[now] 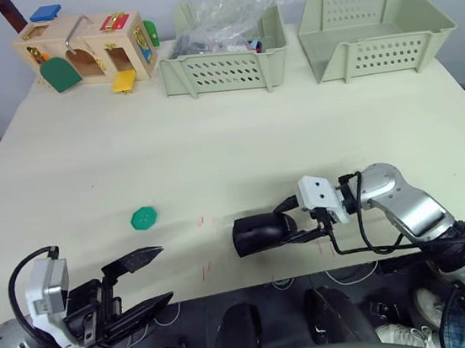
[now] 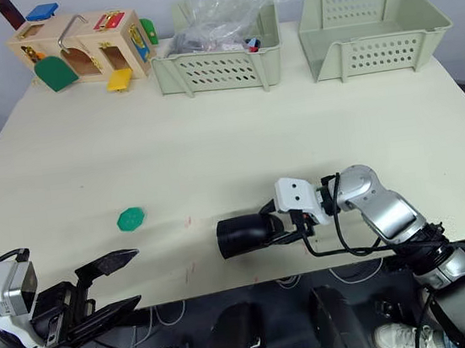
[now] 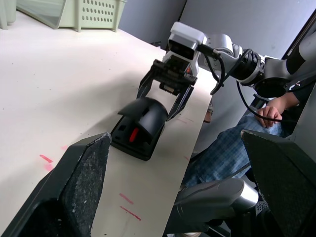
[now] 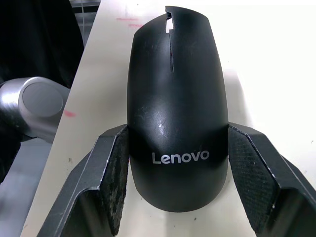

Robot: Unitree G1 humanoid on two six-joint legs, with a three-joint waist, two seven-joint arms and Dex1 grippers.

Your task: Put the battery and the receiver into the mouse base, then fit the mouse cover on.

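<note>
mouse cover (image 4: 177, 106) on mouse base (image 3: 132, 143), lying lengthwise along table (image 1: 212, 142) front edge, rear end clasped between right pincer (image 1: 299, 219) fingers; left pincer (image 1: 148, 278) wide apart, empty.

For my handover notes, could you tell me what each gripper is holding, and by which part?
The right gripper clasps the mouse cover by the two sides of its rear end, atop the mouse base. The left gripper is open and holds nothing.

mouse cover (image 4: 177, 113): glossy black, Lenovo-marked, atop mouse base (image 3: 129, 143) | near table's front edge
</note>
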